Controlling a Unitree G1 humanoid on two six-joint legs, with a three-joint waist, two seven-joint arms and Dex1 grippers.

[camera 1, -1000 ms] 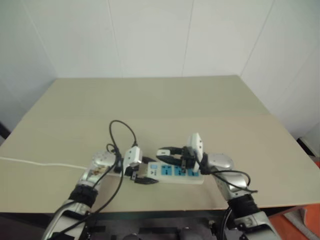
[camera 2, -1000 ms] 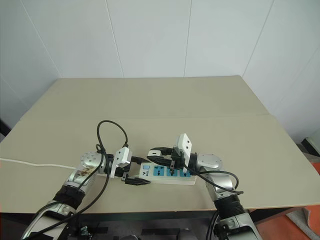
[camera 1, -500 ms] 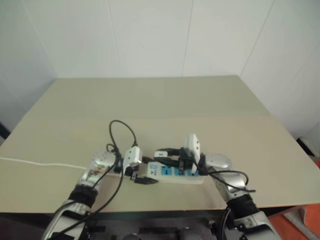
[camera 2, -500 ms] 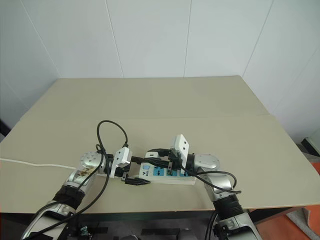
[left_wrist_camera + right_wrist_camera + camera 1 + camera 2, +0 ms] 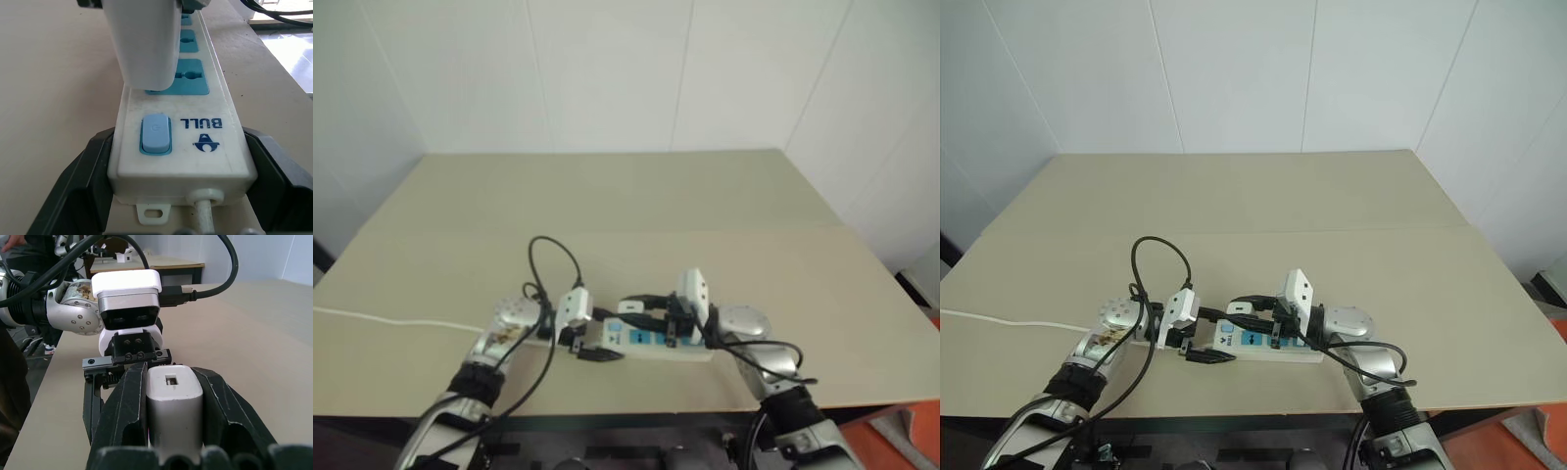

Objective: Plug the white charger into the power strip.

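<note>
My left tool [image 5: 176, 161] clamps the power strip's [image 5: 195, 132] switch end; right tool [image 5: 171, 401] grips the white charger [image 5: 174, 406] over the leftmost socket, seemingly not fully seated.

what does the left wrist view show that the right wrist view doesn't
The left wrist view alone shows the power strip: its light blue switch, blue socket faces and cord stub, with the left claw clamped on its switch end. The right wrist view alone shows the right claw gripping the white charger, the port in its end, and a second table behind. Both share the charger, seen from the left wrist over the nearest socket, and the tan table.
</note>
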